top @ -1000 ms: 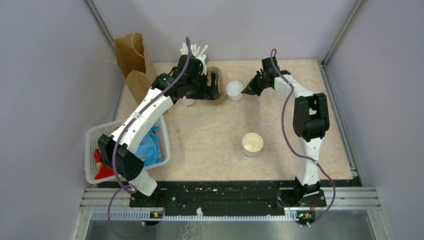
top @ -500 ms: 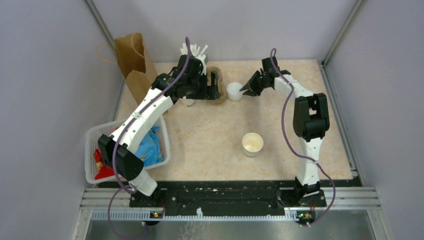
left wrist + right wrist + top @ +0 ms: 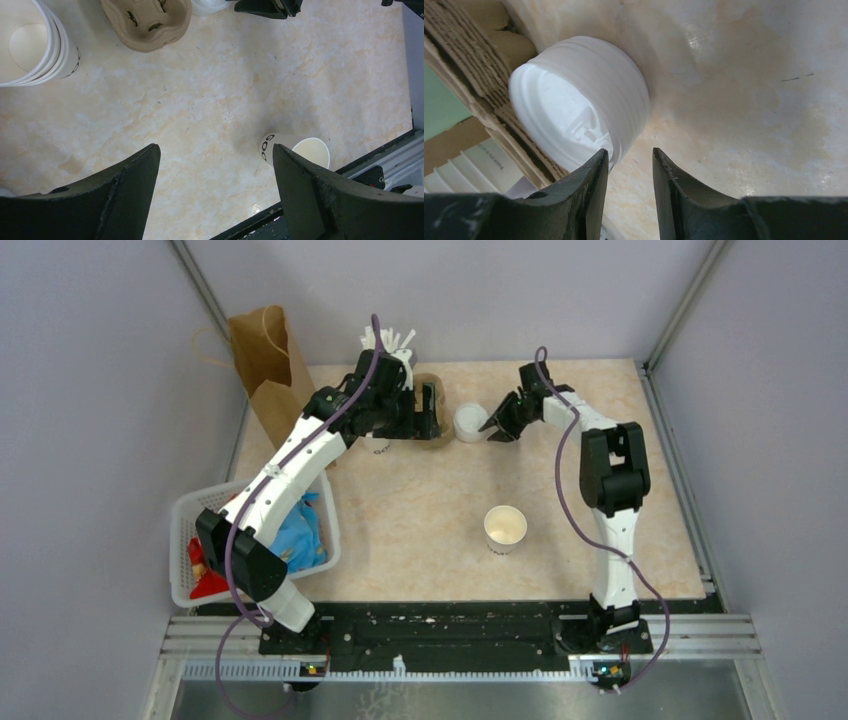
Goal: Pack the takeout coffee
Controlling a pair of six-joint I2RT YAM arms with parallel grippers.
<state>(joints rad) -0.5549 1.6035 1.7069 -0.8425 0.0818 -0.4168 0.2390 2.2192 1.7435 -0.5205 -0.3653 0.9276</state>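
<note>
Right tool (image 3: 629, 154) slightly parted, empty, beside lid stack (image 3: 579, 100); coffee cup (image 3: 505, 528) well apart.

Probably a lab test cell (plain grey walls (image 3: 90, 390), aluminium frame rail (image 3: 200, 632)).

White links (image 3: 300, 455), black joints (image 3: 615, 480), purple cables (image 3: 376, 340), left tool's (image 3: 215, 150) curved black fingers (image 3: 300, 192)

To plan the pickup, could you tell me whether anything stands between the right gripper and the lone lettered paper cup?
Nothing visible does: only bare table lies between the right gripper and the paper cup. The gripper faces the white lid stack instead, its fingertips right at the stack's edge.
</note>
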